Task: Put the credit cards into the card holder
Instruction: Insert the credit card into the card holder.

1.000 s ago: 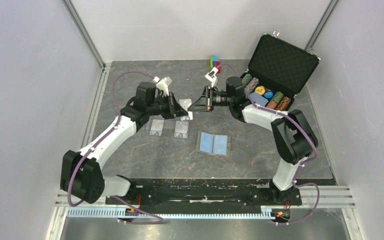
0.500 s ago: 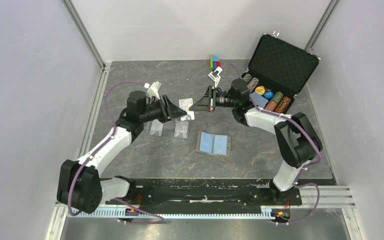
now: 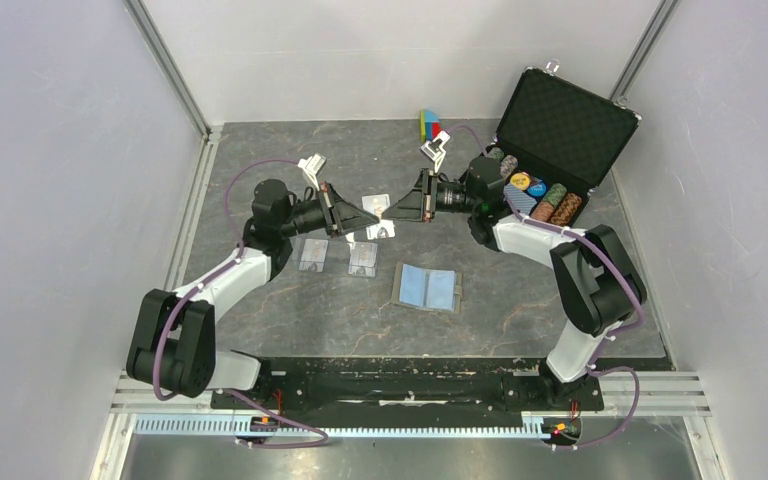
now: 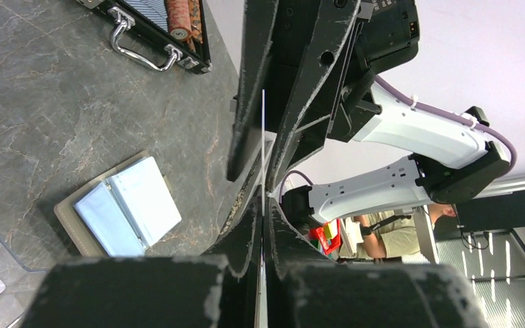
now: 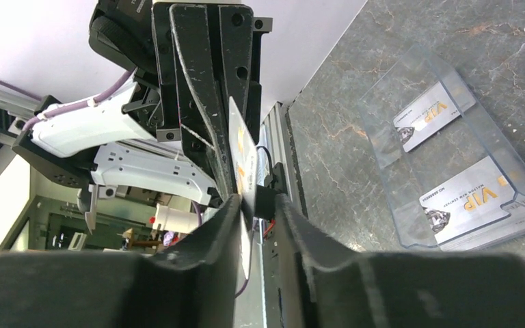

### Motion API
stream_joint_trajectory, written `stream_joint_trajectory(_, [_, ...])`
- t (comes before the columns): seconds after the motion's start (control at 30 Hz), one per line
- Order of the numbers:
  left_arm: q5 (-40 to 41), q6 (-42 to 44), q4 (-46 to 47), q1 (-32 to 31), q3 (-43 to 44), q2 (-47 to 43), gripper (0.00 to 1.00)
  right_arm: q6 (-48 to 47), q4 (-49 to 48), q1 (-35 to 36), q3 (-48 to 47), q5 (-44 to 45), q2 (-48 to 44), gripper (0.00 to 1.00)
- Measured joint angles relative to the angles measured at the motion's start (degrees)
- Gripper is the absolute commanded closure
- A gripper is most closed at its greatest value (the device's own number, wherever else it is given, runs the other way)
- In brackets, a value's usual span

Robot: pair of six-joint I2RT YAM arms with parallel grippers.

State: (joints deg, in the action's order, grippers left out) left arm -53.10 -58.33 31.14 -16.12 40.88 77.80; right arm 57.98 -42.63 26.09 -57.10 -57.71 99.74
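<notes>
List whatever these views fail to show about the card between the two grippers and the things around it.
- Held card face: the left wrist view shows it edge-on, only a thin line.
- Card holder pockets: top view, too small to make out.
- Briefcase: left wrist view, cut off by the top edge.

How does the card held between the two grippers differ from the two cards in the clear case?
The held card is off the table, tilted, with the left gripper shut on it; the case cards lie in the clear case on the table. The case cards show VIP print; the held card shows only an orange mark. Both are pale cards of like shape.
</notes>
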Motion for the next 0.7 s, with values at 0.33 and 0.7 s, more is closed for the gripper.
stream_joint_trajectory(0.33, [0.0,-0.2,0.7,0.0,0.5,0.0,0.98,5.0,-7.4,-0.9,0.9,0.1,0.0,0.72])
stream_joint_trajectory(0.7, [-0.9,-0.2,0.8,0.0,1.8,0.0,0.98,13.3,-17.2,-1.2,1.9,-0.3,1.2,0.81])
